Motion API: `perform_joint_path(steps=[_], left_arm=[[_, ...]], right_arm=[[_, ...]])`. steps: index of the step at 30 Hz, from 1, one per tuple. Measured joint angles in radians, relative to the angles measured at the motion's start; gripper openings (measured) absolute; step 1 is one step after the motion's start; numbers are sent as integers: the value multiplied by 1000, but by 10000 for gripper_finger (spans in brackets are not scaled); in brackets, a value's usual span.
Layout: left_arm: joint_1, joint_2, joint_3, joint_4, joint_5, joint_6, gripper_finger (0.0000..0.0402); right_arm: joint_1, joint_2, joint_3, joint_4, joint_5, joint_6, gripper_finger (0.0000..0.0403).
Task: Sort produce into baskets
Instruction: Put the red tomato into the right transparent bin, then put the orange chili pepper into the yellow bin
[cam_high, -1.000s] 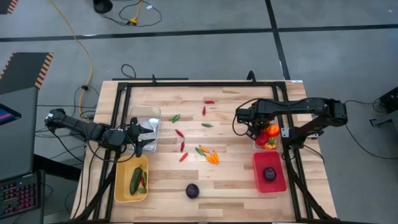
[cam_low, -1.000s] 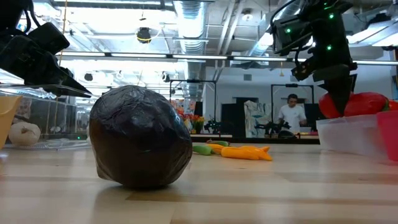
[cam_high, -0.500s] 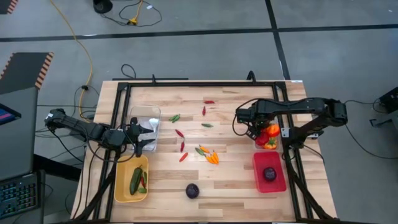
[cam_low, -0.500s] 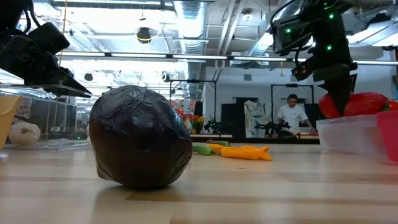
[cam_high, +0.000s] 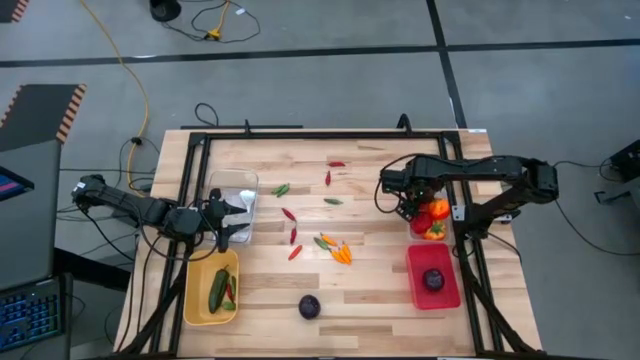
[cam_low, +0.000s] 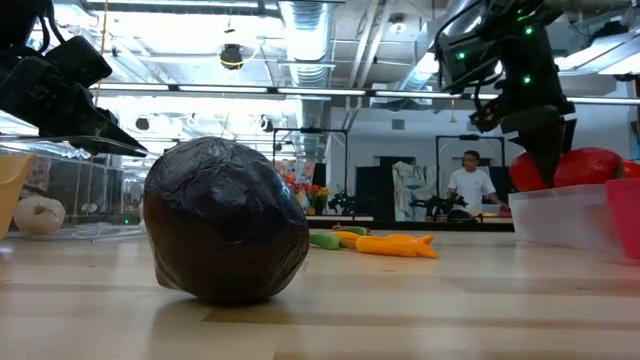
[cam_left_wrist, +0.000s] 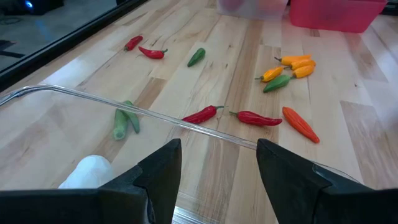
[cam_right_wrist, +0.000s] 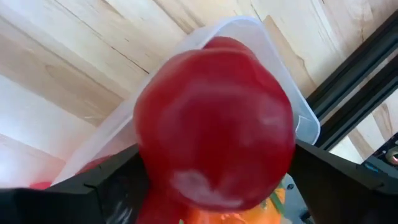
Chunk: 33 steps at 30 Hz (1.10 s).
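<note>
The bench (cam_high: 380, 300) carries 4 baskets. The landmark is the red basket (cam_high: 411, 280). A clear basket (cam_low: 560, 215) sits just beside it on its far side. The yellow basket (cam_high: 192, 300) lies well apart across the bench, level with the red one. A second clear basket (cam_high: 232, 180) stands just beyond the yellow one.

The right tool (cam_high: 408, 207) hangs over the clear basket next to the red basket. The red tomato (cam_right_wrist: 214, 121) sits just below it, in that basket's opening. Whether the tool grips the tomato or has let it go I cannot tell.

The left tool (cam_left_wrist: 219, 149) waits far from the red basket, at the rim of the second clear basket. It is part open and empty, with a white garlic (cam_left_wrist: 87, 171) below it.

The step in hand looks like dropping the tomato in with the red and orange pieces that the clear basket already holds. 1 dark purple round (cam_high: 434, 279) lies inside the red basket. Another purple round (cam_high: 310, 307) sits loose on the bench, between the red and yellow baskets and nearer the front edge.

Once the tomato is released, the right tool should lift clear of the basket wall. It can then go for the loose purple round or the cluster of orange and green chillies (cam_high: 340, 250) near the red basket. Both are likely within its reach. The chillies are thin and lie flat, so they call for a low, narrow pinch. The red chillies (cam_high: 291, 225) farther from the red basket suit the left tool better.
</note>
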Motion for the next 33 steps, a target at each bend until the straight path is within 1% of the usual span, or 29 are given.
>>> perform_joint_path(steps=[5,7,21,27,33], left_arm=[[0,0,0,0,0,0,196],[0,0,0,0,0,0,196],[0,0,0,0,0,0,196],[0,0,0,0,0,0,196],[0,0,0,0,0,0,196]], right_arm=[[-10,0,0,-49,-98,0,386],[-9,0,0,-65,-117,0,386],[-8,0,0,-70,-121,0,386],[-8,0,1,-117,-121,0,385],[-8,0,43,-131,-121,-1,385]])
